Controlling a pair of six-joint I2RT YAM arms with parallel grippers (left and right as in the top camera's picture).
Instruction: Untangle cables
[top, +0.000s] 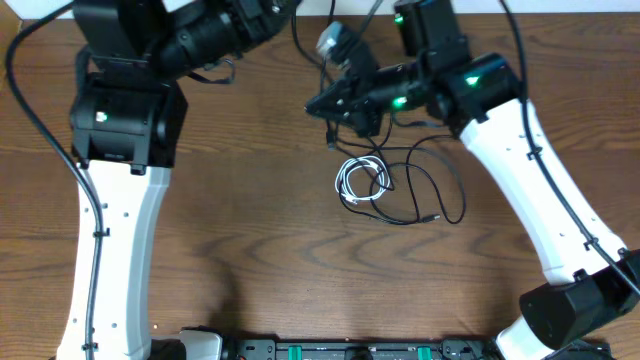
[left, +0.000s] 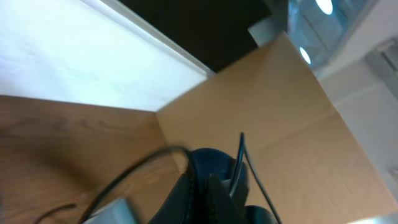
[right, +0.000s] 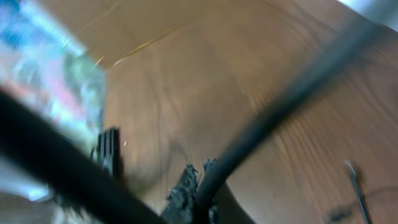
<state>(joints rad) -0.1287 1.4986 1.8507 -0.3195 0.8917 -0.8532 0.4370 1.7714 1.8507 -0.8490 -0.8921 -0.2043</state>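
Your brown wood-grain table (top: 250, 260) fills the overhead view. The white-shelled left arm (top: 120, 240) rises along its left side and the white-shelled right arm (top: 530, 170) slants in from the lower right. Both reach toward the far middle edge.

Your left gripper (left: 208, 180) has its jaws pressed together on a thin black cable (left: 244, 149), which leaves the tips on both sides.

Your right gripper (top: 314, 107) points left above the table with its jaws closed. A blurred dark cord passes right at its fingertips in the wrist view, but you cannot tell whether it is pinched.

Below that gripper, a looping black cable (top: 440, 195) lies on the wood. A small coiled white cable (top: 362, 182) touches its left side.
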